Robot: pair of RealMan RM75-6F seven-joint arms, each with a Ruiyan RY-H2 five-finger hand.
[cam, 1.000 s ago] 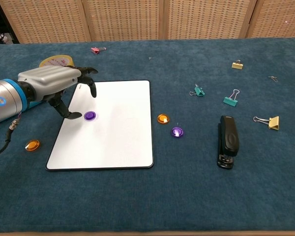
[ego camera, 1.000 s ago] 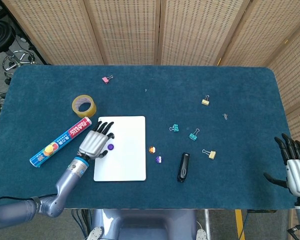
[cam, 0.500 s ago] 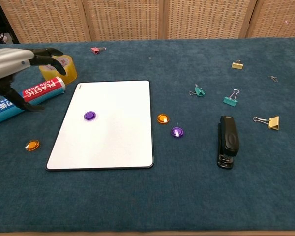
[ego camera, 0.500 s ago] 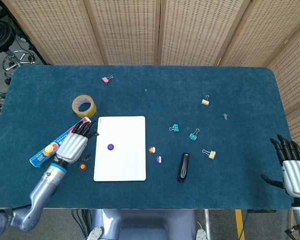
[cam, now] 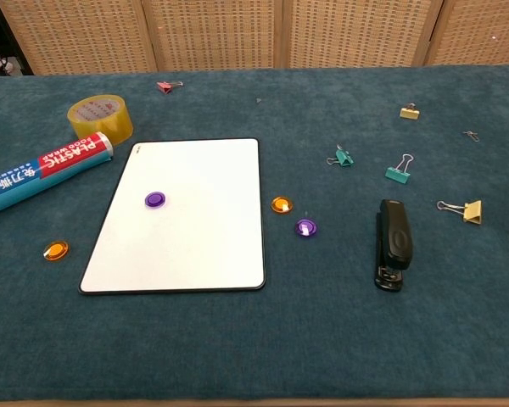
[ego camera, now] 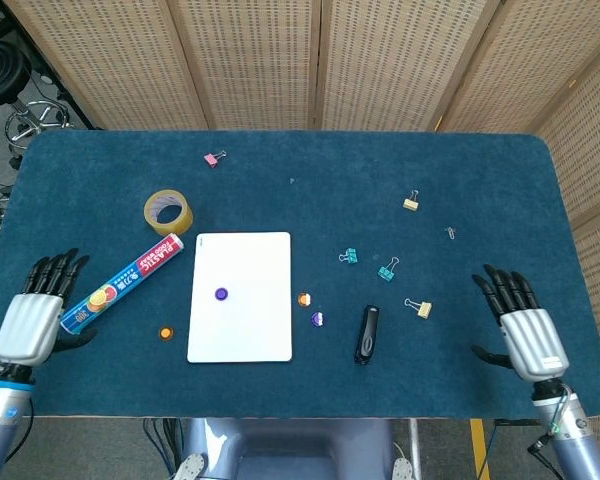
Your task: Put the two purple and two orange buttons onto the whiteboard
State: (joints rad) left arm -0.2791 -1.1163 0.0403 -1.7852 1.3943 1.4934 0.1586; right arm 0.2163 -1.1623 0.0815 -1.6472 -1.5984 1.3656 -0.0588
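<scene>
The whiteboard (ego camera: 242, 325) (cam: 195, 246) lies flat left of centre. One purple button (ego camera: 220, 294) (cam: 155, 199) sits on it. A second purple button (ego camera: 318, 319) (cam: 304, 227) and an orange button (ego camera: 304, 299) (cam: 280, 204) lie on the cloth just right of the board. Another orange button (ego camera: 165, 332) (cam: 55, 250) lies left of the board. My left hand (ego camera: 37, 313) hangs open at the table's near left edge, holding nothing. My right hand (ego camera: 520, 326) is open at the near right, fingers spread. Neither hand appears in the chest view.
A blue plastic-wrap roll (ego camera: 122, 284) (cam: 42, 172) and a yellow tape ring (ego camera: 167, 211) (cam: 99, 116) lie left of the board. A black stapler (ego camera: 367, 334) (cam: 393, 243) sits right of the buttons. Several binder clips (ego camera: 387, 269) (cam: 398, 170) are scattered at right and a pink one (ego camera: 214, 158) at the back.
My left hand left the purple button on the board and drew back to the near left edge. My right hand moved inward over the table's near right.
</scene>
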